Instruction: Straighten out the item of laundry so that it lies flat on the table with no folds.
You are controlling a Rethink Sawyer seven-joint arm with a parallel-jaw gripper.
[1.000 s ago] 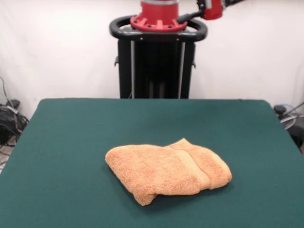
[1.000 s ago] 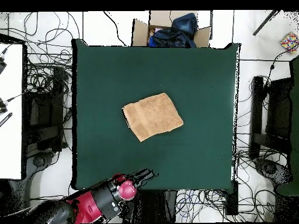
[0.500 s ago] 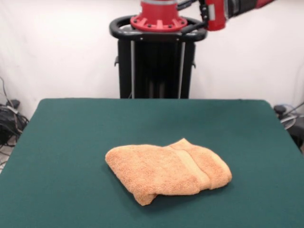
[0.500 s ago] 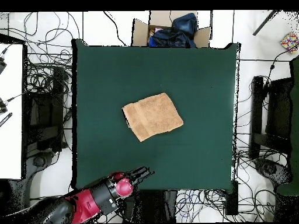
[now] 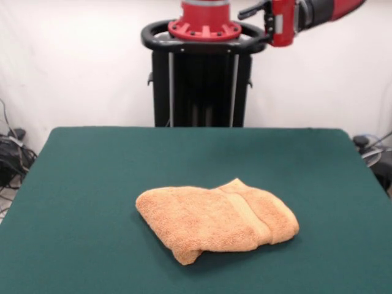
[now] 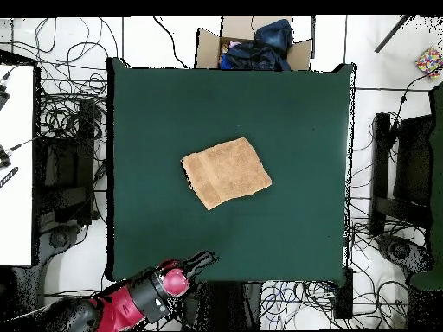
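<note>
The orange-tan towel (image 5: 217,219) lies folded over on itself near the middle of the dark green table (image 5: 92,184), with a woven band running across its top layer. In the overhead view the towel (image 6: 227,173) is a tilted rough square on the table (image 6: 294,112). My gripper (image 6: 203,258) is drawn back over the table's edge by the robot's base, far from the towel and holding nothing. In the front view the gripper (image 5: 252,10) shows at the top, high above the table's far side.
The black pedestal (image 5: 203,79) stands behind the table's far edge. A cardboard box with dark clothes (image 6: 253,47) sits beyond the opposite edge. Cables cover the floor (image 6: 69,112) around the table. A white surface (image 6: 16,164) is at the left.
The arm has swung a little: in the overhead view the gripper drew back toward the table's edge, and more of the arm shows in the front view. The towel has not moved.
</note>
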